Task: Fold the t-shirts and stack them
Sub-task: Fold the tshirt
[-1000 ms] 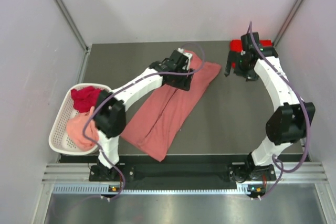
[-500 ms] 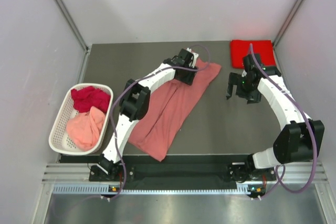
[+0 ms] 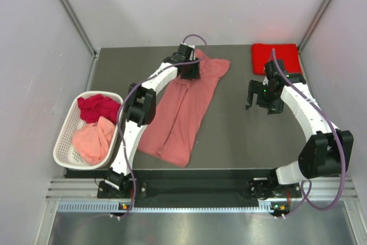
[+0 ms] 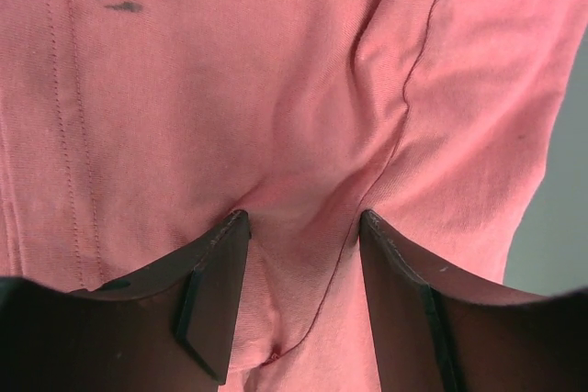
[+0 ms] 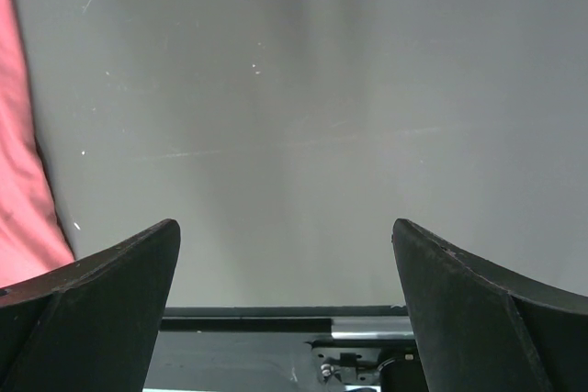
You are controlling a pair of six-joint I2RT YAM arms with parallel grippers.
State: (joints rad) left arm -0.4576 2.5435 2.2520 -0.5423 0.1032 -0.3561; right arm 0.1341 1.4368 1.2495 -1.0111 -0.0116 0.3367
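Observation:
A salmon pink t-shirt (image 3: 183, 113) lies lengthwise on the dark table, folded into a long strip running from the far middle to the near left. My left gripper (image 3: 189, 70) is at its far end. In the left wrist view the gripper (image 4: 303, 227) pinches a pucker of this cloth (image 4: 230, 89) between its fingers. A folded bright red t-shirt (image 3: 275, 57) lies at the far right corner. My right gripper (image 3: 251, 97) is open and empty over bare table, near the red shirt. In the right wrist view (image 5: 285, 236) the pink cloth edge (image 5: 18, 181) shows at left.
A white slotted basket (image 3: 65, 142) stands at the left table edge with a dark crimson shirt (image 3: 96, 107) and a pale pink shirt (image 3: 93, 142) in it. The table's near edge rail (image 5: 276, 319) shows below the right gripper.
My left gripper moved left and towards the far edge, dragging the far end of the salmon shirt with it. The strip now lies straighter. The right arm moved towards the near edge and down a little.

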